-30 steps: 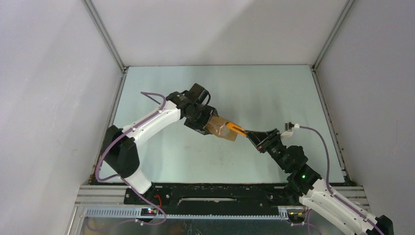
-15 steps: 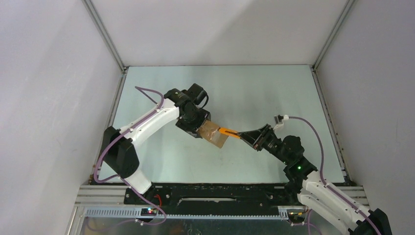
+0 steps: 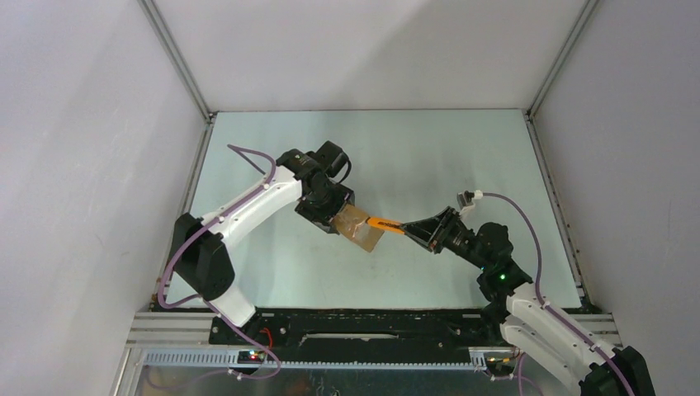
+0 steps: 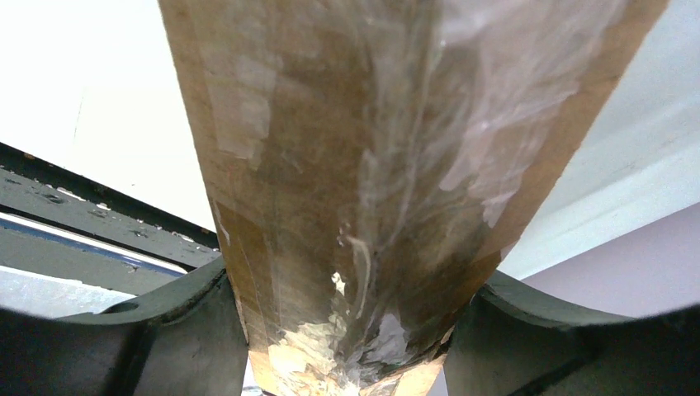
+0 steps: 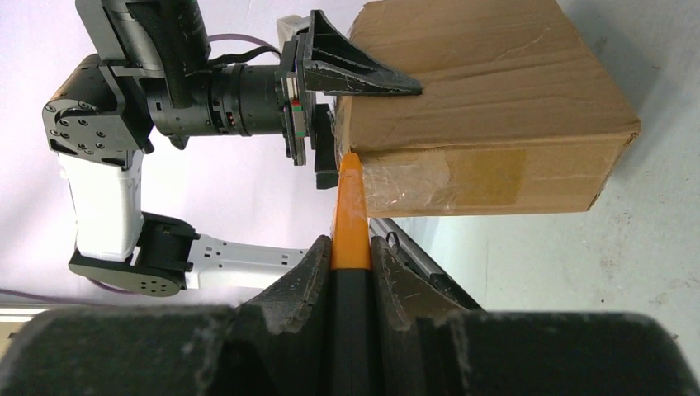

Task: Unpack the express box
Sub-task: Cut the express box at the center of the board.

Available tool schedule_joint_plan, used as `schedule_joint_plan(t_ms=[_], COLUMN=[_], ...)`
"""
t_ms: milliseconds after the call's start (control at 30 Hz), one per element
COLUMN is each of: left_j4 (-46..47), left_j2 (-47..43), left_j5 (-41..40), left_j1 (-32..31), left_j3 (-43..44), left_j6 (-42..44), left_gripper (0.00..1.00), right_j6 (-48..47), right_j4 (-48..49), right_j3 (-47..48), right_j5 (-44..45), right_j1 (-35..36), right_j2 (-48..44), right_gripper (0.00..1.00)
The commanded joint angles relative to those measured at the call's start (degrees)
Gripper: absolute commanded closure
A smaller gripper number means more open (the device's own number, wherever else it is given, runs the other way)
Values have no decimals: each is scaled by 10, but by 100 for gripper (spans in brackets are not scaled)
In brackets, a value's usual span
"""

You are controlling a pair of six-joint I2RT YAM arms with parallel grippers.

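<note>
Above the desk (image 3: 462, 157), the left hand (image 3: 340, 219) squeezes the box (image 3: 363, 229) steady so the right hand (image 3: 410, 227), gripping the knife (image 3: 382, 222), can cut tape (image 5: 413, 177).

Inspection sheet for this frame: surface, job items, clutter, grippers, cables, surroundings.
Surface: pale table, a few small dark specks and smudges seen.
Job's things: express box appears lifted off the table, with its taped seam facing the utility knife. The knife's orange tip sits at that seam.
Clutter: nothing seen.
Grippers: left gripper has its jaws shut on the express box. Right gripper has its jaws shut on the utility knife.
Cables: left arm's purple cable loops above the arm. Right arm's purple cable arcs behind the wrist. Neither is near the box.
Surroundings: plain grey enclosure walls with metal corner posts.
</note>
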Motion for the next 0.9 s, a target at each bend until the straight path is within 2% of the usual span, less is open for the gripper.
schedule_joint_plan(t_ms=[0,533,700,867], left_j4=[77,68,79,91], left_j2=[-20,-29,-36,-42], left_j5=[-7,-54,-56,-66], left_j1=[7,7,7,9], left_j3=[3,-12,-13,-15], left_j6=[-14,-5,-25,-38], left_gripper=[77,78,78,78], right_j6=[22,54,35,36], right_j4=[18,39,6,19], right_j3=[11,13,33,33], right_j5=[-120,-152,-130,-113], right_j1=[8,1,37,75], right_j2=[-5,14,26,41], right_gripper=[100,100,100,100])
